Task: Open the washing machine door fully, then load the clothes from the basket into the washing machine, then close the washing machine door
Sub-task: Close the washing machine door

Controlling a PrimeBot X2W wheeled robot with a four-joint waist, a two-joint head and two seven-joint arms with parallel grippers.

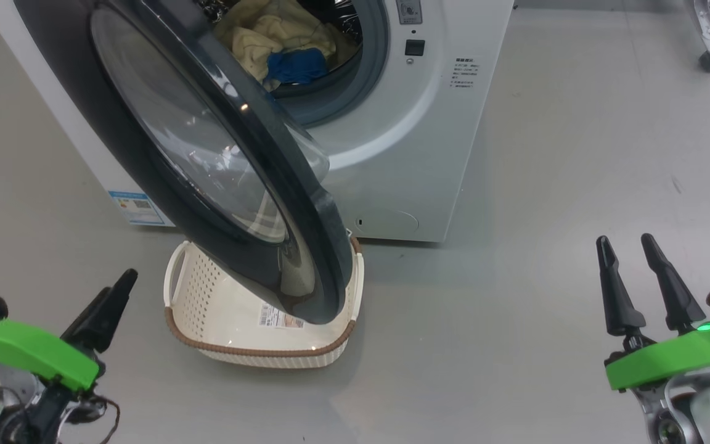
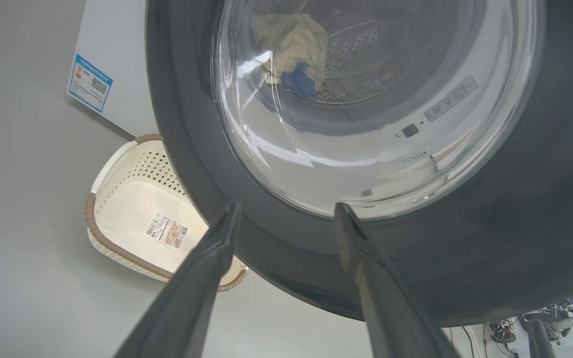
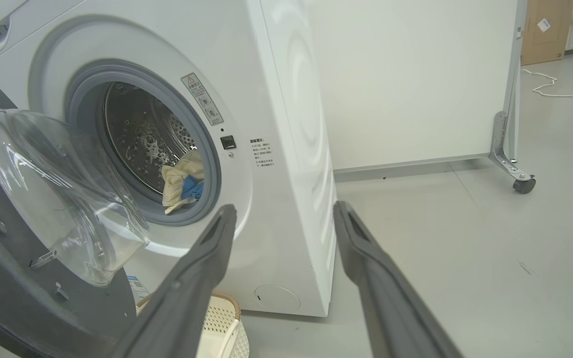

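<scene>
Glossy black-rimmed washing machine door (image 1: 306, 234) | judged rigid, hinged, slick; push on rim, toward washing machine (image 1: 404, 154) | left gripper (image 2: 286, 214), right gripper (image 1: 625, 243) spread, empty

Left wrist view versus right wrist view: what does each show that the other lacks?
Left wrist, not right: the label sticker inside the basket, and the outer face of the washing machine door. Right wrist, not left: a caster wheel, a white cable, the door's inner side. Both: the door, the basket, the clothes in the drum.
</scene>
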